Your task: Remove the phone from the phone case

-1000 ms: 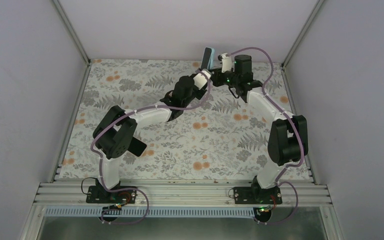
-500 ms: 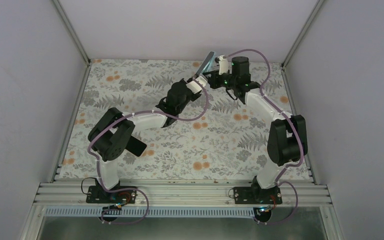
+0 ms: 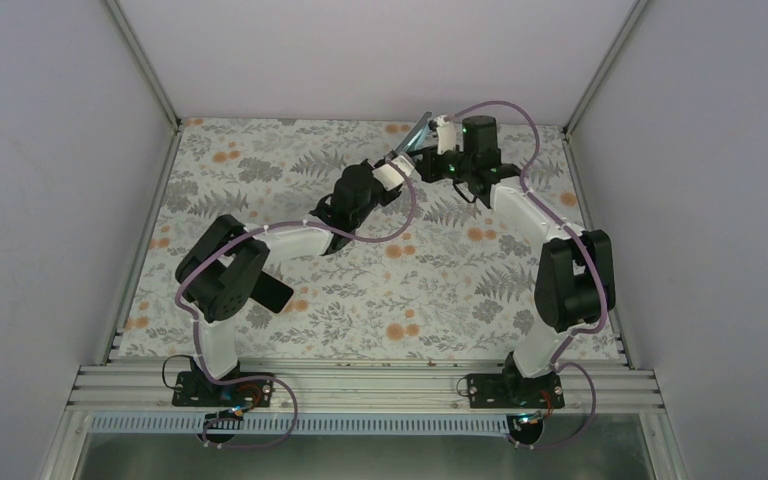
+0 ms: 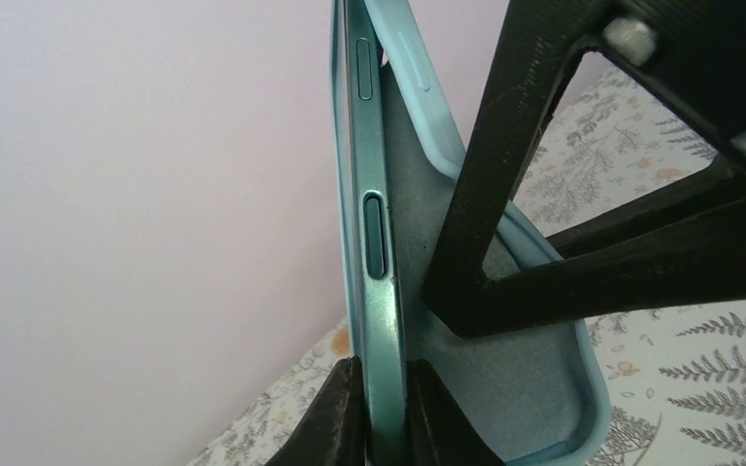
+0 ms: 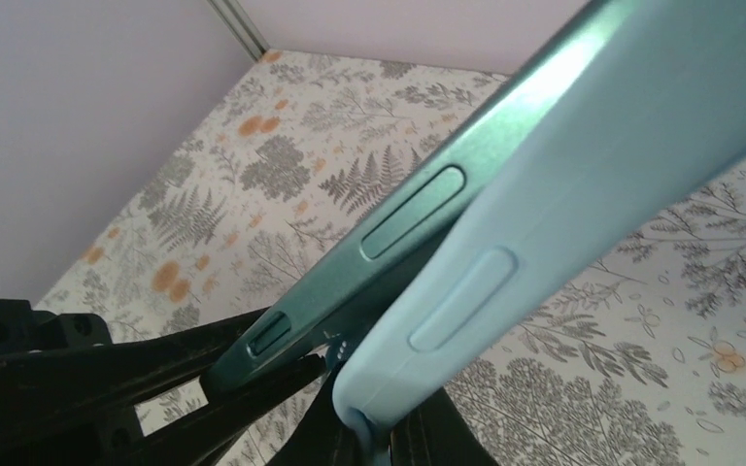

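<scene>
A teal phone [image 4: 374, 252] stands partly out of a light blue case [image 4: 534, 388], both held in the air near the table's far edge [image 3: 415, 135]. My left gripper [image 4: 377, 417] is shut on the phone's edge. My right gripper [image 5: 389, 442] is shut on the case's rim; the phone [image 5: 389, 233] and the case [image 5: 544, 214] split apart in a V in the right wrist view. One black right finger [image 4: 505, 184] crosses inside the case in the left wrist view.
The table has a floral fern-print cloth [image 3: 380, 290]. Pale walls close it in at the back and both sides, with metal corner posts [image 3: 140, 65]. Both arms reach to the far centre.
The phone and case have tilted over from upright and opened apart at one end. The left arm drew slightly left and back; the right gripper shifted a little toward the near edge.
</scene>
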Tool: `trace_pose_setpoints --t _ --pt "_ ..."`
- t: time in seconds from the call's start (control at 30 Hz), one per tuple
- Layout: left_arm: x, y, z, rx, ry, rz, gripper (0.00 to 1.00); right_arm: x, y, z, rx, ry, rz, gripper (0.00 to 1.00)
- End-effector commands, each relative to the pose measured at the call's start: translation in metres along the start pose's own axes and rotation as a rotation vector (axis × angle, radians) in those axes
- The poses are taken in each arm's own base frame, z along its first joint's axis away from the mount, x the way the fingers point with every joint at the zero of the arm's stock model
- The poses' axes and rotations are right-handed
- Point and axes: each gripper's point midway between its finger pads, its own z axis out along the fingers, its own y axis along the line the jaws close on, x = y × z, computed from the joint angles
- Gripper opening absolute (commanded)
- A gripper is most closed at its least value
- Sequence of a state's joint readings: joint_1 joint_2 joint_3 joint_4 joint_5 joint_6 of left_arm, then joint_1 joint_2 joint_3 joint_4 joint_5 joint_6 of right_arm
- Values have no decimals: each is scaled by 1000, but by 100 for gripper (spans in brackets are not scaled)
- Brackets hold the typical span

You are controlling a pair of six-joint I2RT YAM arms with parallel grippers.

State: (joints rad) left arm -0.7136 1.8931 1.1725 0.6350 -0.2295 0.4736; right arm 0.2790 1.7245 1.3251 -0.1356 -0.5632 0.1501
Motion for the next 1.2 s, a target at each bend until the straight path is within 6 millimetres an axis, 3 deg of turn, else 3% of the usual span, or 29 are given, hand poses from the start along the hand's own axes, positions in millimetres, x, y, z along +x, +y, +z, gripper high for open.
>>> trace_pose_setpoints --t 0.0,0.2,0.37,0.47,0.63,0.73,0.8,0.87,0.97,1.17 --pt "-8 135 -12 -382 12 -79 2 55 -28 -16 90 197 -29 4" --pt "-12 156 -27 -396 1 -80 2 50 -82 -34 324 160 -122 4" --pt "-2 166 -39 -390 11 -80 2 49 -110 -41 445 139 -182 4" --pt "3 171 -43 -396 18 -75 2 55 -117 -41 439 150 -159 4" --pt "13 170 -45 -403 66 -11 2 65 -110 -38 362 186 -108 4" --pt "34 172 -44 -444 195 126 2 84 -104 -35 265 284 -43 4" --pt "58 165 -45 -423 329 232 2 101 -99 -37 202 351 6 4" --pt "93 143 -48 -349 493 362 2 113 -95 -43 156 391 46 4" --pt "142 112 -73 -292 690 540 2 122 -99 -55 109 410 103 4" --pt "176 39 -110 -165 752 762 3 158 -105 -65 21 523 187 4"
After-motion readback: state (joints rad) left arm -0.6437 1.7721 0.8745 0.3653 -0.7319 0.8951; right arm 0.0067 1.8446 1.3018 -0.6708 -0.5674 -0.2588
